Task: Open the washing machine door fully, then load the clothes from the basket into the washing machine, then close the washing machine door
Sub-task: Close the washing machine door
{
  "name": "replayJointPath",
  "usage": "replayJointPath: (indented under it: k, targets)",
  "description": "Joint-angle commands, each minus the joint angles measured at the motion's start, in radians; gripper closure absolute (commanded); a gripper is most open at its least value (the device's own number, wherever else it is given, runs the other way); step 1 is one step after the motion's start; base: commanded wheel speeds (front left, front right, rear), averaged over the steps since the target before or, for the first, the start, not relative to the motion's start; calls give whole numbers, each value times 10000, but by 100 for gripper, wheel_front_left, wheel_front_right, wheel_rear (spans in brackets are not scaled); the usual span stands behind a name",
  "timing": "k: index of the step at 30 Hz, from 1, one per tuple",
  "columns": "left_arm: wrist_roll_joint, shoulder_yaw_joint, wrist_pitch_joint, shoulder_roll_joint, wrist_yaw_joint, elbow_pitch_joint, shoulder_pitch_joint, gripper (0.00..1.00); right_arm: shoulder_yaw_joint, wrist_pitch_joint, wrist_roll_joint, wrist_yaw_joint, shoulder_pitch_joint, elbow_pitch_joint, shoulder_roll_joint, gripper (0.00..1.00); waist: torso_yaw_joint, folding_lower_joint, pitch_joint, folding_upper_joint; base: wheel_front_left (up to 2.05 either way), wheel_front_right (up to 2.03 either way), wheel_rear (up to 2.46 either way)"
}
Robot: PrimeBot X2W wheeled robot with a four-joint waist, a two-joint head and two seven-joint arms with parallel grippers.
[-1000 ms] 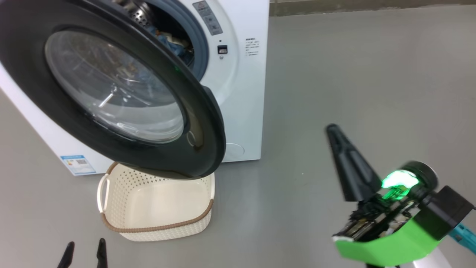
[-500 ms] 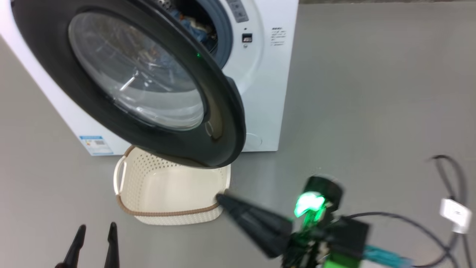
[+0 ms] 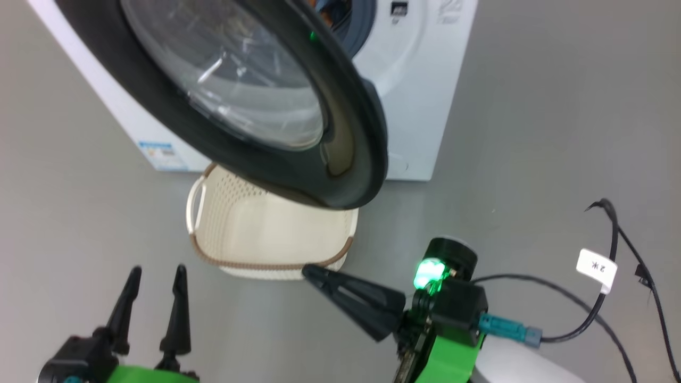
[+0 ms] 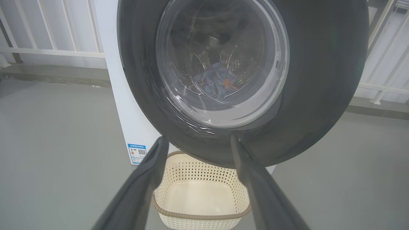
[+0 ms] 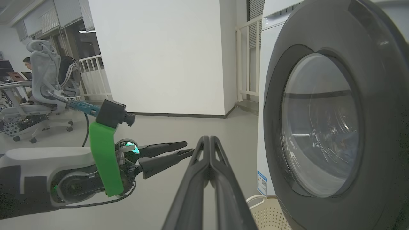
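Observation:
The washing machine stands at the top of the head view with its black-rimmed door swung out over the basket. The basket's inside is bare. Through the door glass, clothes lie in the drum. My right gripper is shut on nothing and points left, its tip just beside the basket's near rim. My left gripper stands open at the lower left, short of the basket. The left wrist view frames the door and basket between its fingers. My right gripper is also seen shut, beside the door.
A black cable with a white tag hangs from my right arm above the grey floor at the right. White railings run behind the machine. Far off, an office chair and a seated person are at a desk.
The head camera has moved, so the whole picture has shifted. My right gripper has swung from pointing up at the right to pointing left at the basket's near rim. More of my left gripper shows.

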Motion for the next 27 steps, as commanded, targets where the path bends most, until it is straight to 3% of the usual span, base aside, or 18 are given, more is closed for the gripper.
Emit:
replayJointPath:
  k: [1,19,27]
  targets:
    - [-194,201,-65,68,-25,-304,-508,0,-98,-46,-71,62,-173,-92,117,100,506,0,708,0,0,0,0]
    - [-604,-463,-65,65,-25,-334,-1707,0,-2219,-46,-970,62,-1177,929,255,100,908,0,2602,0,0,0,0]
    - [-625,-654,-65,65,-25,-318,-2127,0,-3302,-46,-1247,62,-1907,1357,621,100,893,0,3126,0,0,0,0]
